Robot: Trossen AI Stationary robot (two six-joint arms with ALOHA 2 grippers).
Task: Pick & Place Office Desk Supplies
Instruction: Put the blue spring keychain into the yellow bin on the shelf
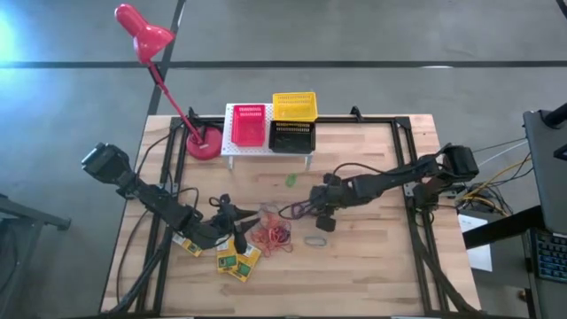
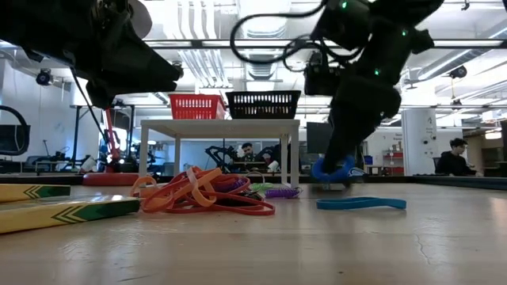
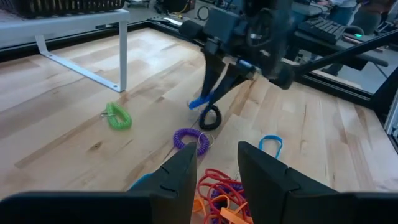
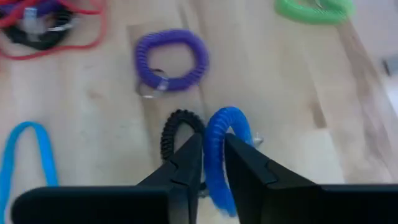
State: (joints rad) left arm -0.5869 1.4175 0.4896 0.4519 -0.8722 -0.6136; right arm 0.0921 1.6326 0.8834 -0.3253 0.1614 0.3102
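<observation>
I had the right gripper (image 4: 212,163) low over the middle of the table, its fingers pinching a blue coil ring (image 4: 222,146) that hung just above the wood beside a black coil ring (image 4: 176,130). The left gripper (image 3: 217,169) waited over the rubber bands (image 1: 273,235), fingers a little apart and holding nothing. As far as I could judge, little was done: the purple ring (image 4: 171,59), green ring (image 4: 313,9), blue band (image 2: 360,203) and 3 flat boxes (image 1: 237,260) lay on the table, and the red basket (image 1: 249,125) looked empty.
</observation>
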